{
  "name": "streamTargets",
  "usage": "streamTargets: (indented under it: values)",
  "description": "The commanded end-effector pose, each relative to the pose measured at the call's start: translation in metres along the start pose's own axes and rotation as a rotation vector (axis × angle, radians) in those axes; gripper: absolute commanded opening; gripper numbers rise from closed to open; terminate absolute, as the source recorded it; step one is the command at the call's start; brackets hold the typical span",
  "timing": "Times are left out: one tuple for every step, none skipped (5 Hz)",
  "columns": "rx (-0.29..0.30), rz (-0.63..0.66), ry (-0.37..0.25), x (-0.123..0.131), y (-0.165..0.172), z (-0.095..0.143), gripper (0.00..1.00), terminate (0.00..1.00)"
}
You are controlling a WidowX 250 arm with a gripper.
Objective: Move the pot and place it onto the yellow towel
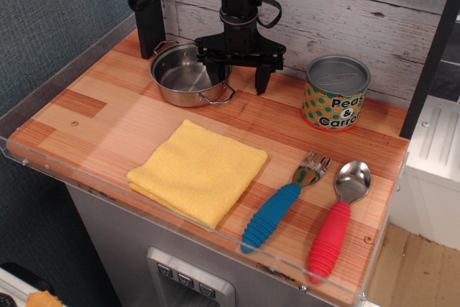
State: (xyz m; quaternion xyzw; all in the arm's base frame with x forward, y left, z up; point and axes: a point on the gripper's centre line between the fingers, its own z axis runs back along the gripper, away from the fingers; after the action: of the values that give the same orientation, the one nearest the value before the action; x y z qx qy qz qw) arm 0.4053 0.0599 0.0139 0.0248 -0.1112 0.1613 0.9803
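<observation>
The shiny steel pot (pixel 183 73) with two wire loop handles sits at the back left of the wooden counter. The yellow towel (pixel 198 170) lies folded in front of it, near the front edge. My black gripper (pixel 239 82) is open and straddles the pot's right rim: the left finger (pixel 217 77) is down inside the pot, the right finger (pixel 262 81) is outside it, close to the counter. The jaws hold nothing.
A green-and-orange dotted "Peas & Carrots" can (pixel 335 93) stands at the back right. A blue-handled fork (pixel 279 206) and a red-handled spoon (pixel 337 219) lie at the front right. A black post (pixel 146 5) rises behind the pot. A clear acrylic lip (pixel 180 239) edges the counter.
</observation>
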Motion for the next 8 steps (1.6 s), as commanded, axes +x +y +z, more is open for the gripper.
streamTargets:
  values:
    - [-0.004, -0.028, -0.026, 0.011, 0.005, 0.017, 0.00, 0.00]
    - [0.018, -0.028, -0.050, 0.011, 0.009, 0.029, 0.00, 0.00]
    - [0.057, -0.046, -0.087, 0.010, 0.014, 0.046, 0.00, 0.00]
    - [0.091, -0.065, -0.116, 0.007, 0.015, 0.065, 0.00, 0.00]
    - [0.082, -0.078, -0.104, 0.000, 0.013, 0.077, 0.00, 0.00]
    - [0.109, -0.118, -0.068, -0.015, 0.009, 0.083, 0.00, 0.00]
    - [0.114, -0.139, -0.041, -0.036, 0.004, 0.086, 0.00, 0.00]
    - [0.106, -0.174, -0.027, -0.054, -0.001, 0.087, 0.00, 0.00]
